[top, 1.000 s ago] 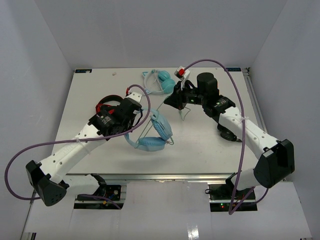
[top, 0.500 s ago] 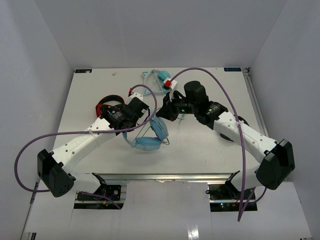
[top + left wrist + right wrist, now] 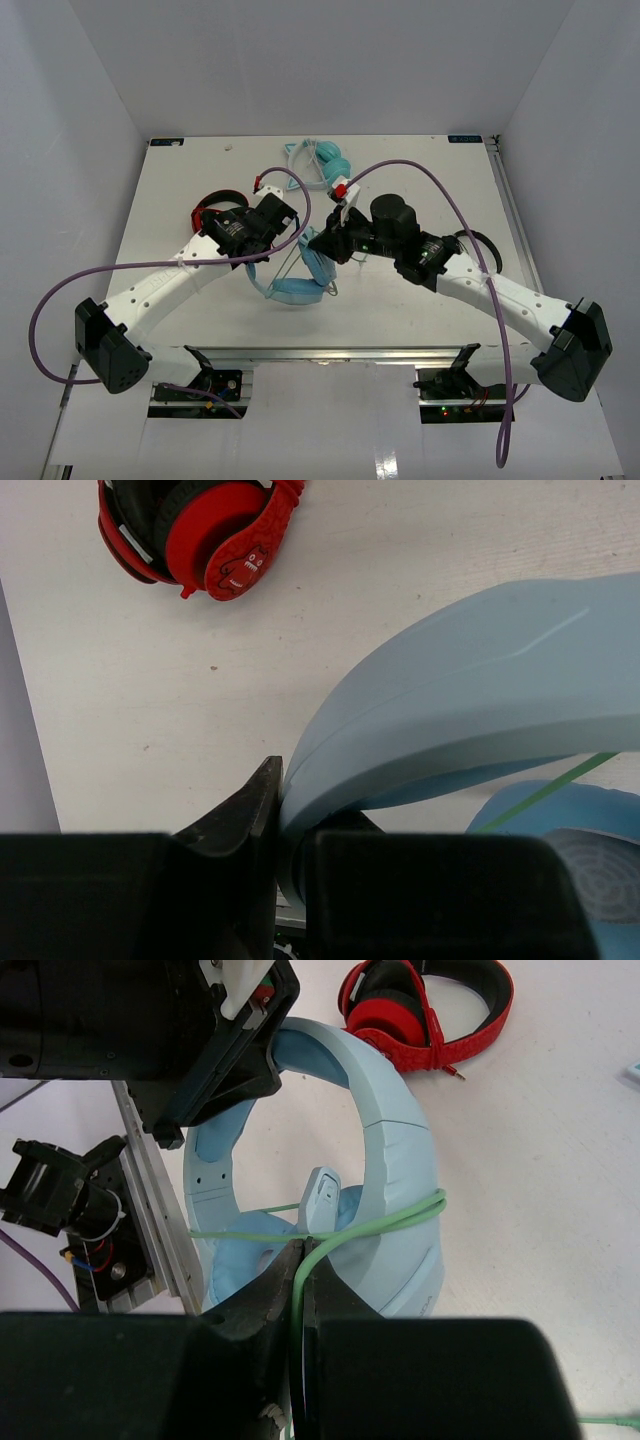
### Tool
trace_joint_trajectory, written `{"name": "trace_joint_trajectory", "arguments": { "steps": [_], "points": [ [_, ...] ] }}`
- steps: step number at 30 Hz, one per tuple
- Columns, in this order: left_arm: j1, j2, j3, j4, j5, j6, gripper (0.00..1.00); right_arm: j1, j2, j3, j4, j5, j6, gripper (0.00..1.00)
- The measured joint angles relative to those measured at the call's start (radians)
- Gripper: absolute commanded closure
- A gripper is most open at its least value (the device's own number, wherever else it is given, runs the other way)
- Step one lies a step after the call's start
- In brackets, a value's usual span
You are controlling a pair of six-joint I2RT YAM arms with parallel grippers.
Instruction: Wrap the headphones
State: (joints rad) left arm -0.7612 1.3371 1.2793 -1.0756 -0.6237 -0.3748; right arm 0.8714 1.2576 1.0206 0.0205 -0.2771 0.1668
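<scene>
Moved: over the last second your right claw (image 3: 322, 245) has swung off the far side by the teal cat-ear pair (image 3: 322, 160), coming toward the arm bases and up against the headphones (image 3: 298, 287). The left arm has barely shifted.
Headphones: light blue, held up above the tabletop (image 3: 400, 305), between the two claws.
left claw (image 3: 278, 232): only the left wrist view shows the grip, clamped on the wide headband (image 3: 470, 700). From overhead the wrist covers it.
Right claw grip: the right wrist view shows the fingers pinched together on the pale-green cable (image 3: 385, 1220), which runs across the headband and one cup. Overhead you get only thin strands.
Around: red-and-black headphones (image 3: 215, 207) lie behind the left arm, partly covered by it overhead and plain in both wrist views. Purple hoses (image 3: 440, 190) arc over the arms.
Writing: small white print on the red cup (image 3: 245, 568), too small for you to read.
</scene>
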Motion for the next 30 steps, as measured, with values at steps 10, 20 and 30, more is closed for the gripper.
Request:
{"name": "trace_joint_trajectory", "arguments": {
  "steps": [10, 20, 30],
  "points": [
    [0.007, 0.000, 0.000, -0.028, 0.021, 0.000, 1.00, 0.056, -0.009, -0.044, 0.066, 0.066, 0.015, 0.91],
    [0.006, -0.030, -0.010, -0.009, 0.029, 0.011, 1.00, 0.079, -0.041, -0.047, 0.058, 0.121, 0.009, 0.92],
    [0.005, -0.036, -0.011, 0.045, 0.030, 0.005, 1.00, 0.093, -0.062, 0.005, -0.022, 0.189, -0.020, 0.89]
  ]
}}
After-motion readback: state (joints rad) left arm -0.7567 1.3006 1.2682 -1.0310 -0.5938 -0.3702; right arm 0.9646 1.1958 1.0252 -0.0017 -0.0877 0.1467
